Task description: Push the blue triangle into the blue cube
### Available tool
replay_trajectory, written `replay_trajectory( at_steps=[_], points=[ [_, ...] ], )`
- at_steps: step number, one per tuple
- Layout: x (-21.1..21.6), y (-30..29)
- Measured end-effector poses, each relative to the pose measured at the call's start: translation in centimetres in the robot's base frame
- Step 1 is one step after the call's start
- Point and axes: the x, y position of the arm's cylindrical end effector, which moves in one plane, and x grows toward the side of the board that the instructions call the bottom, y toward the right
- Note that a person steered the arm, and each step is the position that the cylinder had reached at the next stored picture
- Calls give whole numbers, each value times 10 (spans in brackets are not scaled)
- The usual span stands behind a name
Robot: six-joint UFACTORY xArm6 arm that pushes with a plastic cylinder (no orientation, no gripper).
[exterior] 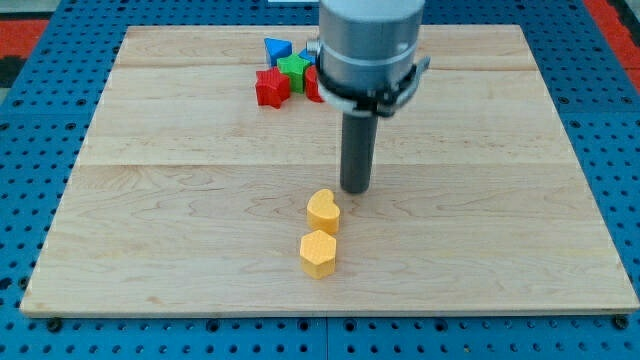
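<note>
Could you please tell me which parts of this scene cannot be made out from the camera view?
- The blue cube: not identifiable; the arm's body hides the cluster's right side.
- The red block right of the green star: mostly hidden by the arm, shape unclear.
- The blue triangle: its right part sits behind the star.
- My tip shows plainly, above the yellow heart.

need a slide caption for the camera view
My tip sits just above the yellow heart, far from the blue triangle at the view's top.
</note>
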Motion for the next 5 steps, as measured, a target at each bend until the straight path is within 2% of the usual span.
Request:
replay_trajectory(
  at_steps=[1, 2, 3, 4, 5],
  points=[
    [-14, 76],
    [-86, 97],
    [-174, 90],
    [-238, 65],
    [-259, -43]
  ],
)
